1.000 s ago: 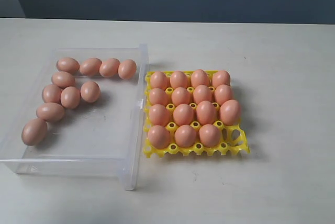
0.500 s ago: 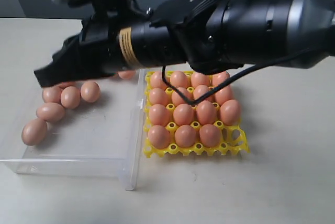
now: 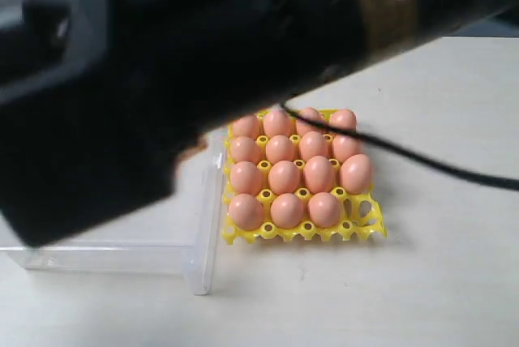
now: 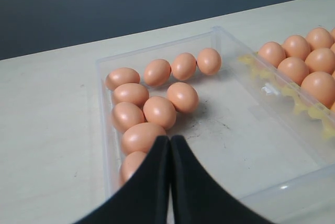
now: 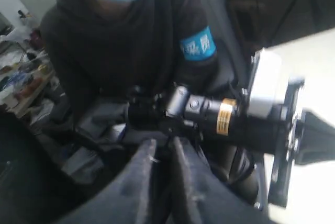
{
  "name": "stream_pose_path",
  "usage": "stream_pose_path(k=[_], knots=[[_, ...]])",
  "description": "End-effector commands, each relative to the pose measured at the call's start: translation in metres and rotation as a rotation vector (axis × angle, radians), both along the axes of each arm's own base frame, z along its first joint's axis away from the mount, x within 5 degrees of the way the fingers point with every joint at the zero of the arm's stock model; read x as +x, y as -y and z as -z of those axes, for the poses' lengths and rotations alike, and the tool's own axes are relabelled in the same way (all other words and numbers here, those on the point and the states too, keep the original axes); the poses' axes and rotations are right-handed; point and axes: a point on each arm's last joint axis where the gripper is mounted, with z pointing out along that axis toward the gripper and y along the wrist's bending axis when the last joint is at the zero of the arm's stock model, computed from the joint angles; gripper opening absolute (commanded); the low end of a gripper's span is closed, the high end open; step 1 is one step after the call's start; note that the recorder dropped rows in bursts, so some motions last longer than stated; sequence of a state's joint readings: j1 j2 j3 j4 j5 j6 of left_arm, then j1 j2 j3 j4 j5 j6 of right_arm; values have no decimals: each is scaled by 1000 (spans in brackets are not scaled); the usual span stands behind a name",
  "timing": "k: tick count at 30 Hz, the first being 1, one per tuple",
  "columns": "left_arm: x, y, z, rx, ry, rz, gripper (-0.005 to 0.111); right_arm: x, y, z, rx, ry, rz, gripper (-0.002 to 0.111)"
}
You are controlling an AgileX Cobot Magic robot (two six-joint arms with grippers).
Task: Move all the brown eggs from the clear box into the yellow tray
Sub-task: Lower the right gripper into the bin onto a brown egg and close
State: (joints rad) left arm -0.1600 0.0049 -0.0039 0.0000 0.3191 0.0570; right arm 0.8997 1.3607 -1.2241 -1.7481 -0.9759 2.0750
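Note:
In the left wrist view my left gripper (image 4: 170, 139) is shut with nothing in it, its tips up in the air, well short of a brown egg (image 4: 141, 136) in the clear box (image 4: 157, 49). Several more brown eggs (image 4: 159, 111) lie along the box's far and side walls. The yellow tray (image 3: 369, 229) stands right of the box, filled with brown eggs (image 3: 285, 177) except one corner cup (image 3: 363, 207). My right gripper (image 5: 163, 145) is shut, held up in the air, with no egg, box or tray in its view.
A blurred black arm (image 3: 162, 63) close to the exterior camera hides the upper left and most of the clear box (image 3: 203, 266). In the right wrist view there are a masked person (image 5: 131, 35) and the other arm (image 5: 235, 119).
A black arm has swung into the exterior view from the upper right and now covers the box's eggs. Tray and its eggs have not moved.

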Motion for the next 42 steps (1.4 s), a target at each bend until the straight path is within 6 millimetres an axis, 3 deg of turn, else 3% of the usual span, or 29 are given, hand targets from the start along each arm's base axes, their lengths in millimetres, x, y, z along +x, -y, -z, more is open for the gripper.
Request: stream_pose_path(k=[1, 4, 7, 13, 16, 18, 19, 20, 21, 22, 23, 24, 25, 27, 30, 32, 34, 37, 39, 42], knots=[[0, 0, 0, -4, 11, 1, 0, -22, 49, -62, 213, 115, 232, 13], [0, 0, 0, -4, 11, 1, 0, -32, 84, -91, 354, 178, 411, 13], [0, 0, 0, -4, 11, 1, 0, -39, 111, -108, 454, 227, 555, 13], [0, 0, 0, -4, 11, 1, 0, -17, 156, -110, 529, 389, 1081, 13], [0, 0, 0, -4, 11, 1, 0, -1, 168, -96, 423, 499, 1309, 13], [0, 0, 0, -4, 11, 1, 0, 22, 169, -70, 60, 509, 1484, 13], [0, 0, 0, -4, 11, 1, 0, 40, 161, -43, -354, 476, 1522, 13], [0, 0, 0, -4, 11, 1, 0, 46, 157, -33, -499, 468, 1514, 13], [0, 0, 0, -4, 11, 1, 0, 59, 140, -12, -746, 478, 1425, 13], [0, 0, 0, -4, 11, 1, 0, 62, 130, -4, -800, 480, 1351, 13], [0, 0, 0, -4, 11, 1, 0, 70, 101, 15, -828, 451, 1174, 12], [0, 0, 0, -4, 11, 1, 0, 73, 88, 22, -820, 439, 1099, 11], [0, 0, 0, -4, 11, 1, 0, 83, 57, 43, -797, 411, 949, 4], [0, 0, 0, -4, 11, 1, 0, 104, 11, 78, -788, 359, 804, -1], [0, 0, 0, -4, 11, 1, 0, 144, -46, 129, -856, 307, 745, -1], [0, 0, 0, -4, 11, 1, 0, 165, -74, 148, -837, 299, 746, -1], [0, 0, 0, -4, 11, 1, 0, 179, -96, 155, -737, 274, 766, 5], [0, 0, 0, -4, 11, 1, 0, 194, -121, 163, -647, 203, 786, 27], [0, 0, 0, -4, 11, 1, 0, 202, -131, 179, -723, 121, 764, 35], [0, 0, 0, -4, 11, 1, 0, 211, -140, 200, -842, 60, 708, 35]])
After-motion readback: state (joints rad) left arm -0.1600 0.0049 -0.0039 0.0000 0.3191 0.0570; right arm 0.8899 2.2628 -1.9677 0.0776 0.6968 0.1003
